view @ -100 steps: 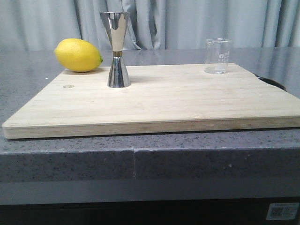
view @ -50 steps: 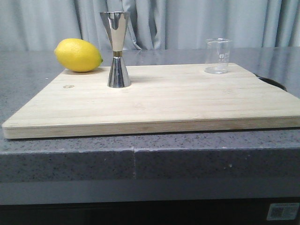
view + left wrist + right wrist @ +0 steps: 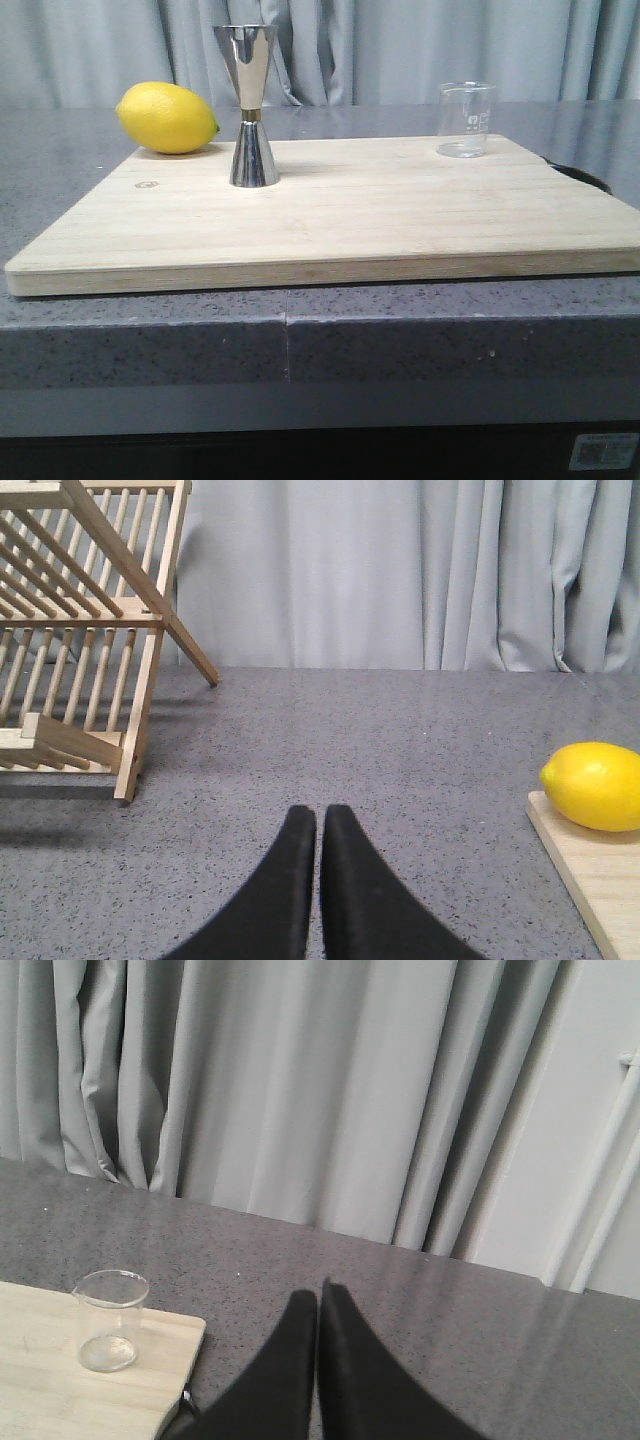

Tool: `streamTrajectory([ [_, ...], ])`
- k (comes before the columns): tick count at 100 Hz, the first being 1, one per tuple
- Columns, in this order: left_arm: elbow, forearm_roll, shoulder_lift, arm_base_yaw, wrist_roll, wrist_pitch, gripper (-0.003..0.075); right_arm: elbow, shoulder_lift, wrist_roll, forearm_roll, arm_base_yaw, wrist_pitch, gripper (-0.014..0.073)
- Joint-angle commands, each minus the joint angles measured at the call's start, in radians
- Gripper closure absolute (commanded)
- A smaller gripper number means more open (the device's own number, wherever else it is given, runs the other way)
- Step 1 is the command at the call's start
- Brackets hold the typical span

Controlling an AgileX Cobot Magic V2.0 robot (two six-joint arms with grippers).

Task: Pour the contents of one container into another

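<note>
On the pale wooden board (image 3: 350, 210), the tall hourglass steel jigger (image 3: 249, 105) and small clear glass beaker (image 3: 466, 120) stand well apart; left fingers (image 3: 318, 825) and right fingers (image 3: 318, 1305) are pressed together, empty.

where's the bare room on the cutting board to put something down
Most of the cutting board is bare: the whole near half, plus the far strip between the jigger and the glass beaker. The far left corner is the crowded part, with the lemon close beside the jigger.

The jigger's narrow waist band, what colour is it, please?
Gold, on the polished steel jigger; clearest in the front view.
</note>
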Motion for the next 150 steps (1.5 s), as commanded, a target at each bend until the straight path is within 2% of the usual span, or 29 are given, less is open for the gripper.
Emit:
streamTrajectory([
  [1,-0.027,0.009,0.004,-0.007,-0.004,0.022,0.0738,-0.026,-0.002,-0.002,0.003,0.002,-0.003,0.0648],
  [150,-0.027,0.005,0.004,-0.007,-0.004,0.056,0.0738,-0.026,-0.002,-0.002,-0.002,0.002,-0.003,0.0648],
])
